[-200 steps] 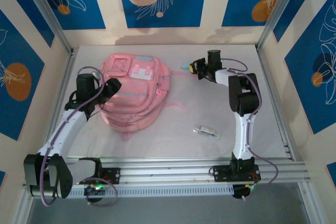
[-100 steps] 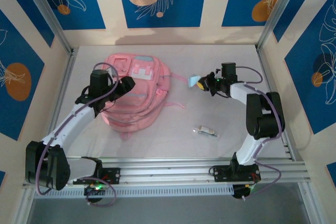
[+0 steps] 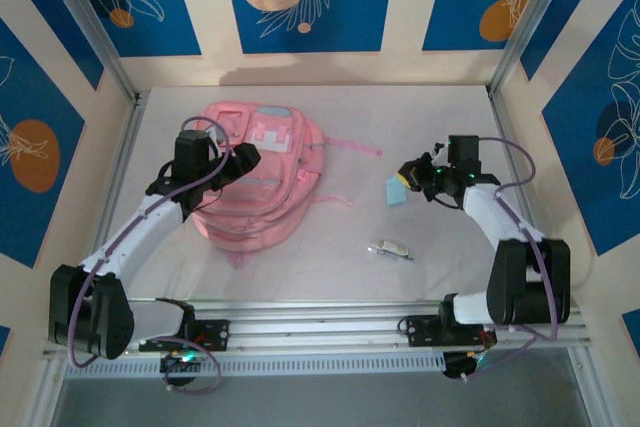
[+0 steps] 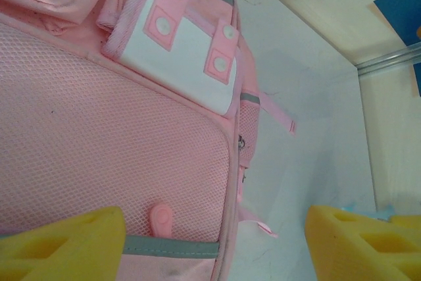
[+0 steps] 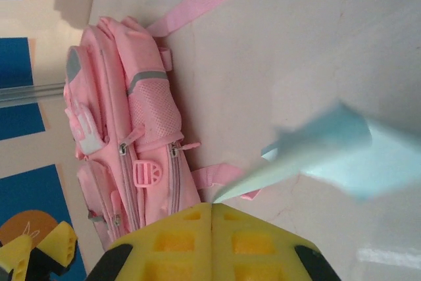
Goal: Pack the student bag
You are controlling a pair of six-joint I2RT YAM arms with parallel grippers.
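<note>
You've barely begun: the student bag lies at ten o'clock on the bench, no pocket visibly open, and a small silvery item waits at five o'clock. Your right claw is pinched shut on a pale blue sheet at three o'clock; your left claw hangs wide over the bag. A second ago that sheet was at one o'clock and the left claw nearer the bag's edge.
</note>
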